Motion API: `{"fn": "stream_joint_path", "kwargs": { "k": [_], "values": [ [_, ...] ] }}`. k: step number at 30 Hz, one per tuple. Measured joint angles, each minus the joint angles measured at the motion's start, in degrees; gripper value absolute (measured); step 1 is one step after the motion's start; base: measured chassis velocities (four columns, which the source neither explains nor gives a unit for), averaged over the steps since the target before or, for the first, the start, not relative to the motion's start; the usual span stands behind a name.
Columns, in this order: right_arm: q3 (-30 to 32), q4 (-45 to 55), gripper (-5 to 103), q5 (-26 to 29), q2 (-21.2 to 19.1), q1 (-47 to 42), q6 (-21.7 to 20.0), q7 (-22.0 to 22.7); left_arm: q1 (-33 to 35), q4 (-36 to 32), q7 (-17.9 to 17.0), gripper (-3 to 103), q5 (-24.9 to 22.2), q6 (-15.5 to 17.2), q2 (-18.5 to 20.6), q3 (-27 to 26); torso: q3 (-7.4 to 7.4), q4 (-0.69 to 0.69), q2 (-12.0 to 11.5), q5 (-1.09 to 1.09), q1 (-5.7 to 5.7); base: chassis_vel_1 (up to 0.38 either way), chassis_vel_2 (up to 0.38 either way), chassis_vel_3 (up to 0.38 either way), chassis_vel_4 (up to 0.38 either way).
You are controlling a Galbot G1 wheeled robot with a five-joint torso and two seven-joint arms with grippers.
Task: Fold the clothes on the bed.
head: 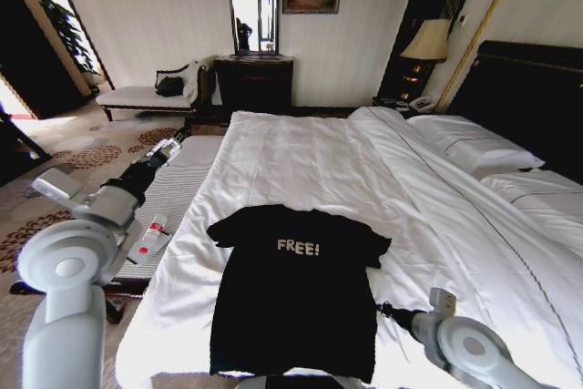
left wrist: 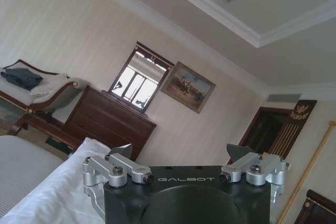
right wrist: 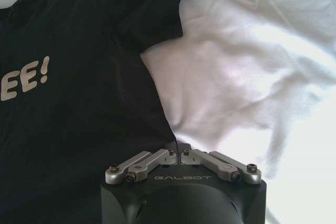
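Right gripper point(right wrist: 181, 153), fingers pinched together at the black T-shirt point(head: 291, 293) side edge; left gripper point(left wrist: 181, 161) wide open, empty, raised well away

Remote point(head: 151, 236) on bench point(head: 173, 190); dresser point(head: 253, 83), lamp point(head: 428, 41).

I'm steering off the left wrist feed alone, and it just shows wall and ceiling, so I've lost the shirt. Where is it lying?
Observer: The black T-shirt lies spread flat on the bed, at the edge nearest the robot, lettering up.
Operator: Where's my left pincer relative to it?
Observer: The left pincer, open, is above the white bench beside the bed, apart from the shirt.
Operator: And the right one?
Observer: The right pincer is shut at the shirt's side edge below the sleeve.
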Motion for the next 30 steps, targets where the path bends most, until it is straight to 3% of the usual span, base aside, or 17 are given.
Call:
{"fn": "stream_joint_path", "kwargs": {
  "k": [2,6,8,12,14,15,17,20,22,23,26,30],
  "values": [
    [-0.02,-0.05,-3,-0.04,0.01,0.44,0.0,0.2,0.06,0.0,0.0,100,0.04,0.0,-0.02,0.07,0.0,0.01,0.0,0.0,0.0,0.0,0.0,0.0,0.0],
    [0.4,0.22,19,-0.19,0.25,0.33,0.0,1.23,0.53,-0.09,-0.01,100,0.12,0.0,0.15,0.13,0.0,0.0,0.0,0.0,0.0,0.0,0.0,0.0,0.0],
    [0.61,0.36,19,-0.34,0.33,0.02,0.03,1.78,0.77,-0.01,0.0,100,0.2,0.01,0.32,0.02,0.0,0.0,-0.01,0.0,0.0,0.0,0.0,0.0,0.0],
    [2.17,1.26,40,-1.42,0.59,-0.48,0.49,4.45,1.58,1.76,0.14,100,1.65,-0.03,0.65,0.04,0.0,0.0,0.0,0.0,0.0,0.0,0.0,0.0,0.0],
    [2.77,1.56,40,-1.63,0.77,-0.02,0.72,4.64,1.72,2.4,0.13,100,1.81,-0.05,0.64,0.28,0.0,0.0,0.0,-0.01,0.0,0.0,0.0,0.0,0.0],
    [3.54,1.76,51,-2.17,1.13,2.15,0.91,4.51,1.94,3.71,0.02,100,1.93,-0.06,0.6,0.75,0.0,-0.02,0.0,-0.01,0.0,0.0,0.0,0.0,0.0],
    [3.64,1.65,51,-2.93,1.27,3.65,0.97,4.05,2.06,4.36,-0.04,100,1.96,-0.06,0.58,0.97,0.0,-0.01,0.0,-0.01,0.0,0.0,0.0,0.0,0.0],
    [3.51,-2.18,68,-13.36,1.43,10.1,3.17,-3.51,2.07,8.18,-0.09,100,2.04,0.26,0.9,2.63,0.01,0.03,0.0,0.0,0.0,0.0,0.0,0.0,0.0],
    [3.48,-2.68,68,-14.48,1.5,10.71,3.47,-4.52,2.06,8.74,-0.14,100,2.04,0.3,0.97,2.83,0.0,0.02,0.0,0.0,0.0,0.0,0.0,0.0,0.0],
    [2.95,-5.22,79,-19.77,2.56,14.22,4.98,-9.25,2.44,11.74,-0.41,100,2.01,0.41,1.29,4.17,0.01,-0.01,0.0,-0.01,0.0,0.0,0.0,0.0,0.0],
    [2.19,-7.2,84,-24.55,3.96,16.64,6.57,-12.63,3.32,13.89,-0.62,100,1.77,0.53,1.41,5.06,0.01,0.0,-0.01,0.01,0.0,0.0,0.0,0.0,0.0],
    [0.0,-11.73,100,-35.55,7.62,21.24,9.88,-18.74,5.95,18.01,-1.27,100,-0.45,1.64,1.46,6.64,0.01,0.01,-0.01,0.0,0.0,0.0,0.0,0.0,0.0]
  ]
}}
